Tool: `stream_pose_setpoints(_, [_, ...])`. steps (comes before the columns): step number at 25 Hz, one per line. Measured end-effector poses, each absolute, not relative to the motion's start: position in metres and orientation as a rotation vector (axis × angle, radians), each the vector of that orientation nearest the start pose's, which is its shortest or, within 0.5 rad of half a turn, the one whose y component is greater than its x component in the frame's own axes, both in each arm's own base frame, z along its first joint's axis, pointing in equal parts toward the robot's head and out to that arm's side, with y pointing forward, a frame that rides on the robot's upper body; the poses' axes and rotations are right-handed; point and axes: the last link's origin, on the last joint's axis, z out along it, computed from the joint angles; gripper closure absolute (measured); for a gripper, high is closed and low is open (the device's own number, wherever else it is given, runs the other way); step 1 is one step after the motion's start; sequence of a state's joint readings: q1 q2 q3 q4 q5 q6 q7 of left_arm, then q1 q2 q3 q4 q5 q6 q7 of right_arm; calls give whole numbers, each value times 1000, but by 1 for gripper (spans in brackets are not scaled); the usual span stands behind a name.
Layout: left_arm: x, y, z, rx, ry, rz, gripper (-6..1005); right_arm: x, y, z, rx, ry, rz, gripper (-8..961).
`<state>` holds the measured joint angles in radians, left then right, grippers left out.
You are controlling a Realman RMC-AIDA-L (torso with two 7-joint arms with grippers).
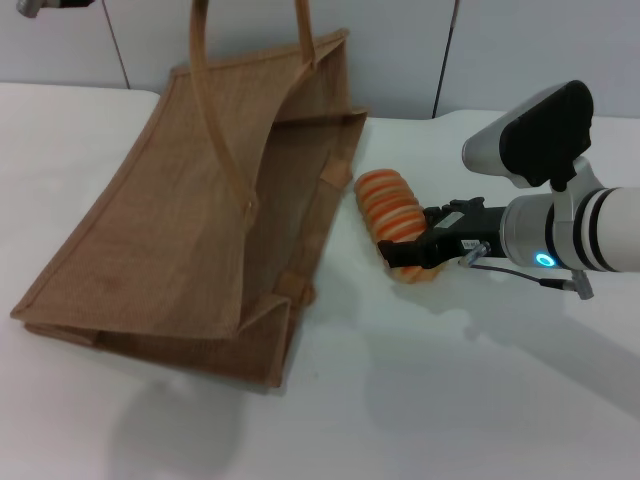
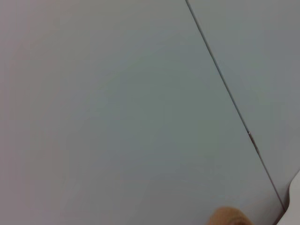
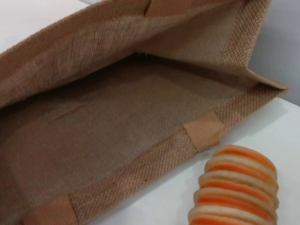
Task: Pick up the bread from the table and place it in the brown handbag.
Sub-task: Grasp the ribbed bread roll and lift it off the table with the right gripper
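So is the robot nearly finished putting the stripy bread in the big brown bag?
Not yet. The right gripper has reached the small loaf with orange-brown stripes and its black fingers sit around the near end, but the bread looks to be on the white table, not lifted. Still to do: lift it and put it into the open mouth of the tan woven jute handbag lying beside it, which looks empty.

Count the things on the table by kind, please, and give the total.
Bread: 1, at the right gripper
Brown handbag: 1, lying open on the table
Total: 2
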<state>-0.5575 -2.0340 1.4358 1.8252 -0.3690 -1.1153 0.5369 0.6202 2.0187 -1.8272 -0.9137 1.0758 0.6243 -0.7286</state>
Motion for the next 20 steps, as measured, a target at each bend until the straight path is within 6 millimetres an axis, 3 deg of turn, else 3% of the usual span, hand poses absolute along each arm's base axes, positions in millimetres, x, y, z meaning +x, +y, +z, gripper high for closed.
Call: stream_pose_setpoints(20, [-74,397,100,-2082,-224,31,880,182,400,-86,-2488,860,57,80])
